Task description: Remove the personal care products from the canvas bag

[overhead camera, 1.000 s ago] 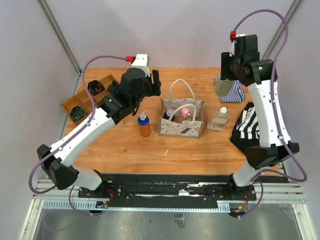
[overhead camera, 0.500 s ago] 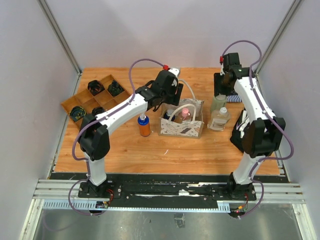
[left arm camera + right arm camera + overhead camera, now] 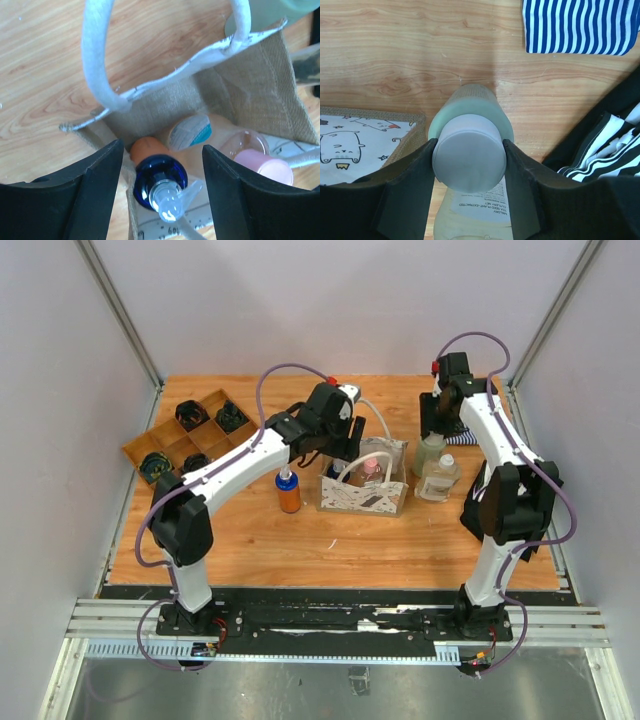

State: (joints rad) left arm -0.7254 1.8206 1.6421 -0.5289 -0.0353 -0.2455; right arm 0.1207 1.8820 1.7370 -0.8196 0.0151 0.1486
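The canvas bag (image 3: 365, 496) stands mid-table with its handles up. My left gripper (image 3: 340, 448) hangs open over its left end. Its fingers (image 3: 85, 190) flank an orange bottle with a blue cap (image 3: 159, 181) that stands inside the bag wall (image 3: 250, 90), without touching it. A pink-capped bottle (image 3: 263, 165) and a labelled item (image 3: 191, 131) sit deeper in. A second orange bottle (image 3: 289, 492) stands on the table left of the bag. My right gripper (image 3: 468, 150) is opening to let go of the grey cap of a pale green bottle (image 3: 470, 105), upright right of the bag, beside a clear bottle (image 3: 440, 478).
A wooden compartment tray (image 3: 140, 445) with black coiled cables sits at the back left. A blue-striped cloth (image 3: 580, 25) lies beyond the green bottle, and a black-and-white striped cloth (image 3: 612, 145) to its right. A white bag handle (image 3: 97, 75) loops ahead of my left fingers.
My left arm swung from beside the tray to over the bag's left end. My right arm came down from high at the back right, carrying the green bottle down beside the clear bottle.
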